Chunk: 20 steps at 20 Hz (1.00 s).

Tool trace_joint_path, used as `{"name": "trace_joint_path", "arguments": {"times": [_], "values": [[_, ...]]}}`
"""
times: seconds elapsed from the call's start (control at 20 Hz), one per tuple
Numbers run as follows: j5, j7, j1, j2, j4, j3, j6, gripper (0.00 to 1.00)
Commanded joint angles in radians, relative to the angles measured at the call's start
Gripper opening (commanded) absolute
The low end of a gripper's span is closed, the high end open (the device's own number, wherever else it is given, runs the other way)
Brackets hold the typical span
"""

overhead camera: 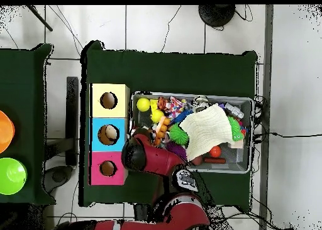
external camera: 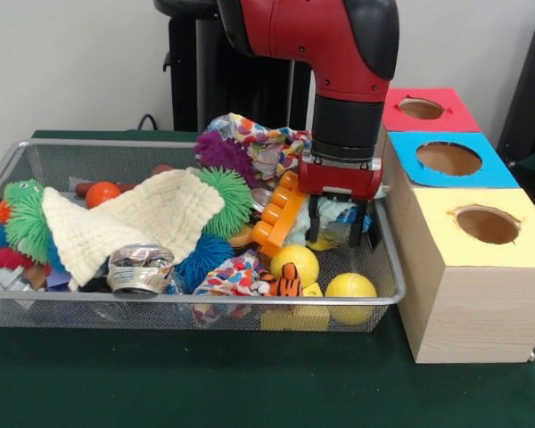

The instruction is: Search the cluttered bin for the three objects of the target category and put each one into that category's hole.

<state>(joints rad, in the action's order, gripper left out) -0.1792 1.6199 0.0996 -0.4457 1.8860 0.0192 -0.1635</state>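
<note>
Roughly, left to right across the front view:

Bin [external camera: 9, 160]: fills the left and centre of the frame, heaped with clutter.
Cloth [external camera: 134, 218]: cream, draped mid-left over green fuzzy toys [external camera: 25, 218]; it may hide bottles.
Can [external camera: 139, 267]: crushed silver, lower left at the front wall; not a target.
Bottles: none clearly visible; something pale and crinkled sits under the tool, identity uncertain.
Yellow balls [external camera: 296, 263]: lower centre, crowding the orange toy [external camera: 276, 214].
Gripper [external camera: 337, 223]: right of centre, lowered into the bin; fingers apart around the pale item, not clamped.
Advice: close squarely and lift straight, clear of neighbours.
Blue-topped hole [external camera: 448, 158]: upper right, between the red and yellow boxes.
</note>
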Motion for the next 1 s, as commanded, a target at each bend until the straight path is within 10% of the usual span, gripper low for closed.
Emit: {"name": "trace_joint_path", "arguments": {"times": [0.05, 1.0], "values": [[-0.048, 0.264, -0.048, 0.012, 0.156, -0.087, 0.13, 1.0], [-0.092, 0.237, -0.048, -0.013, 0.182, -0.102, 0.141, 1.0]]}}
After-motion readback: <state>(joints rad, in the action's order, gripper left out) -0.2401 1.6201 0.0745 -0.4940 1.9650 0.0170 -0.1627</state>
